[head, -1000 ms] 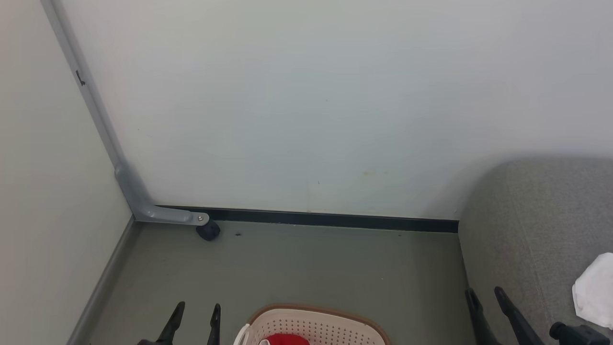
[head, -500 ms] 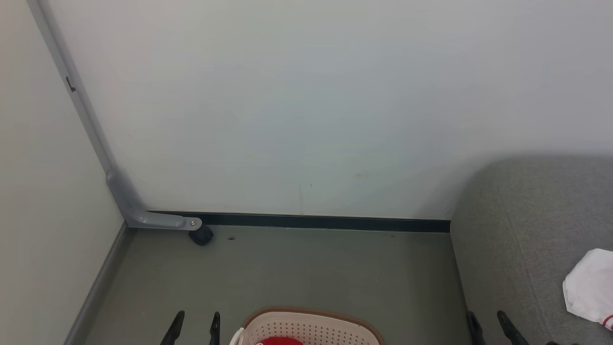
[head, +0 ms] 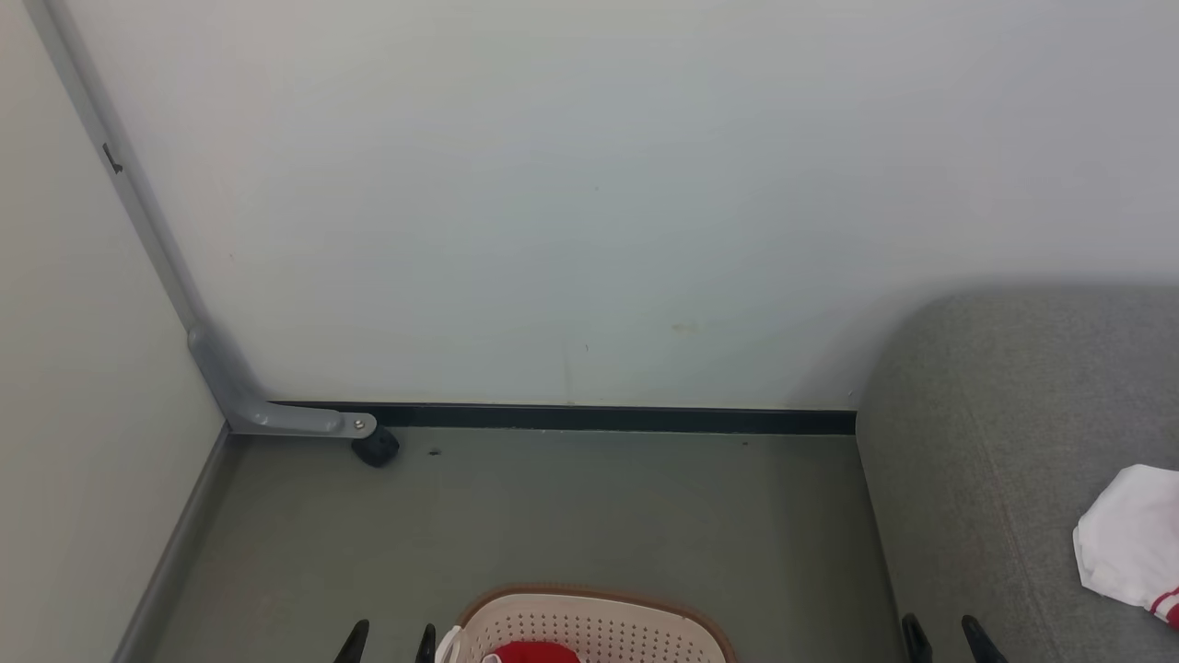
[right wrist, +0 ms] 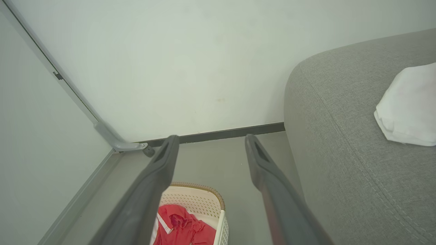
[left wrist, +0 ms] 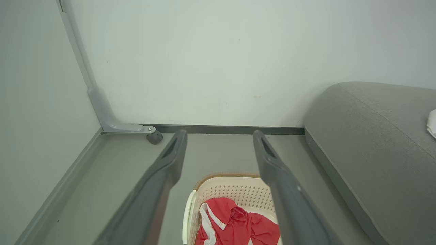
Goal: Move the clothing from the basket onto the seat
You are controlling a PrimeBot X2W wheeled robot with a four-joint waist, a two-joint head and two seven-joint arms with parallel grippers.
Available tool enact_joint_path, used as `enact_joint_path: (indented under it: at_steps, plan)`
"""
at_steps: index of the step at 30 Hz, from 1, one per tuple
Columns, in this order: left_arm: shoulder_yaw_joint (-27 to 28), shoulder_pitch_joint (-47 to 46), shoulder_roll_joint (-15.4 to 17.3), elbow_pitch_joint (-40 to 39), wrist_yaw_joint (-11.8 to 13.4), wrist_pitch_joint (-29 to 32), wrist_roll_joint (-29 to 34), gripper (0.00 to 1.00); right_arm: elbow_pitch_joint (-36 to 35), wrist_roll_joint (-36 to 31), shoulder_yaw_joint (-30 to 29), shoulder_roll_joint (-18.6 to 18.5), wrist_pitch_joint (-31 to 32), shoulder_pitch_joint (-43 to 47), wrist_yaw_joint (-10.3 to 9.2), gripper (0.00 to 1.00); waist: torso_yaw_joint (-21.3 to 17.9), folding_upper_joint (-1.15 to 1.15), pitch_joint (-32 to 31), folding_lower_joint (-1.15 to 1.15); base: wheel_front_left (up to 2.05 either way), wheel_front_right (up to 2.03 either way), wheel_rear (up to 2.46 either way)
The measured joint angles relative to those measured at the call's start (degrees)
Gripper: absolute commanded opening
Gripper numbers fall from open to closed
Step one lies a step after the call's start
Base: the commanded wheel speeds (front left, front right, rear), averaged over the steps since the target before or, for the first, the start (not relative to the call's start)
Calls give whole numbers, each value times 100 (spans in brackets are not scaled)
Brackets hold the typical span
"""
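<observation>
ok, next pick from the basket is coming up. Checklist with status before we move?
1. left gripper open, nothing between its fingers: ok.
2. right gripper open, nothing between its fingers: ok.
3. red garment lying in the basket, exposed from above: ok.
4. white garment resting on the seat, away from its rounded corner: ok.
5. Bare seat surface beside the white garment for the next piece: ok.
6. More clothing hidden under the red garment: cannot tell.
</observation>
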Motion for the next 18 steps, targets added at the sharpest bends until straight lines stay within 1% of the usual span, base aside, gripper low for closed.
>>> enact_joint_path:
  at_steps: [6,8,15,18]
  plan:
    - [57,-2,-58,33,-53,0,145,100,13,-12,-85,22,0,-10,5,100,-10,0,26,0,0,0,0]
    - [88,-3,-74,44,-99,0,151,100,15,-13,-105,38,0,-10,7,100,-10,0,30,0,0,0,0]
    - [126,-3,-118,89,-145,0,200,100,29,-71,-152,75,0,-12,15,100,-5,0,40,0,0,0,0]
    - [147,-3,-124,103,-152,0,204,100,33,-114,-176,91,0,-12,60,100,-3,0,45,0,0,0,0]
